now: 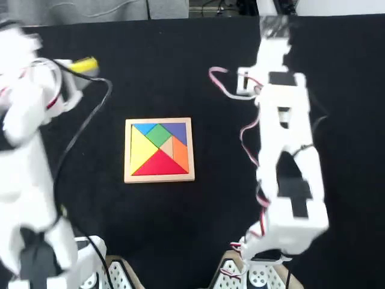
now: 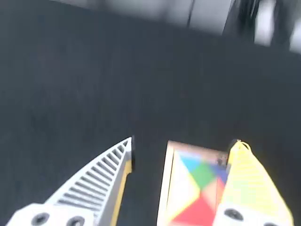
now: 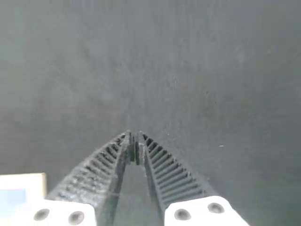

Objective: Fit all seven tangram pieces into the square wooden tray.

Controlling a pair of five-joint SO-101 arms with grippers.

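A: High view first. Where is the tray?
B: The square wooden tray (image 1: 127, 150) lies flat at mid-table on the black table (image 1: 198, 72). It sits between the two arms and touches neither.
A: Contents?
B: Packed.
- Left side: yellow triangle (image 1: 139, 152).
- Edge nearest the arm bases: red triangle (image 1: 160, 164).
- Right side: orange parallelogram (image 1: 181, 154).
- Upper middle: green square (image 1: 158, 135).
- Far edge: blue triangle (image 1: 143, 127) and a violet-blue piece (image 1: 178, 130).
- Beside the green: a small tan patch (image 1: 166, 146), piece or bare wood, cannot tell.

A: Arms?
B: The left gripper (image 1: 84, 64), yellow finger showing, is well off toward the far left. The right arm (image 1: 283, 120) is stretched toward the far edge, well apart from the tray.
A: Left wrist view?
B: The left gripper (image 2: 184, 141) is spread wide with nothing in it, white finger (image 2: 101, 176) and yellow finger (image 2: 251, 183). The tray (image 2: 164, 188) lies beyond them, one side hidden behind the yellow finger, colours blurred.
A: Right wrist view?
B: The right gripper (image 3: 135, 136) is clenched on nothing, over the black table. A tray corner (image 3: 23, 180) is off to one side.
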